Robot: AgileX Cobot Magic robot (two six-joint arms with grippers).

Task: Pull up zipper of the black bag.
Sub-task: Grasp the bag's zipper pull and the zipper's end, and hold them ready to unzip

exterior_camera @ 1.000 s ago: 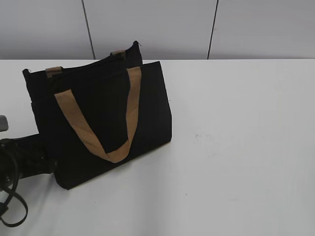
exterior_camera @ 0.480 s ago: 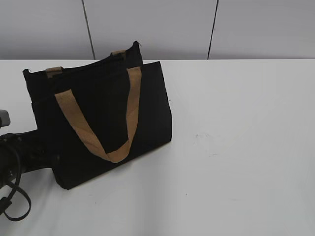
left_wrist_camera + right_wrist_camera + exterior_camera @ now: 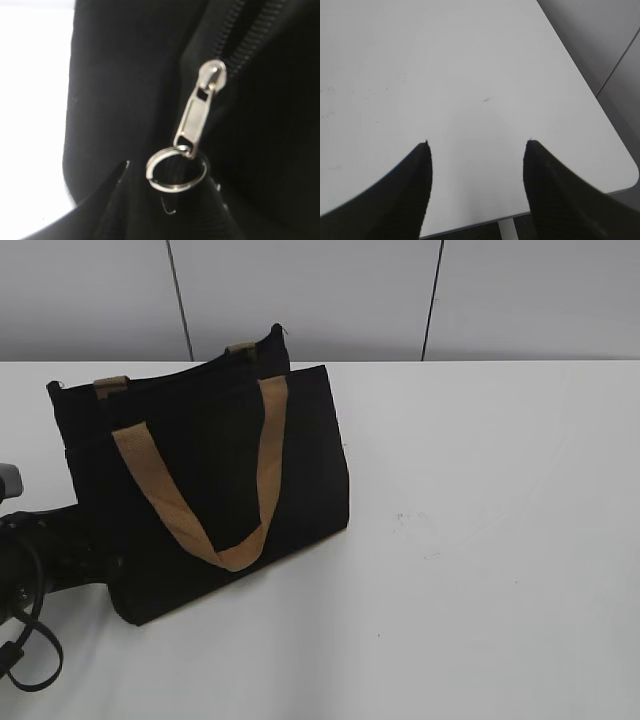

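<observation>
The black bag (image 3: 200,470) stands on the white table at the left, with a tan strap handle (image 3: 265,460) hanging down its front. My left gripper (image 3: 105,565) is at the bag's lower left end. In the left wrist view the zipper's silver pull tab (image 3: 195,117) hangs from the black zip line (image 3: 245,45). Its ring (image 3: 176,172) lies between the open fingertips of my left gripper (image 3: 170,172), which do not close on it. My right gripper (image 3: 478,142) is open and empty over bare table, and is out of the exterior view.
The white table (image 3: 480,540) stretches to the right of the bag. Its far right corner and edge (image 3: 620,185) show in the right wrist view. A grey panelled wall (image 3: 400,300) stands behind the table. A black cable loop (image 3: 25,670) hangs by the left arm.
My left arm has risen slightly and pressed closer to the bag's left end. The bag has barely shifted. The right arm shows no visible change.
</observation>
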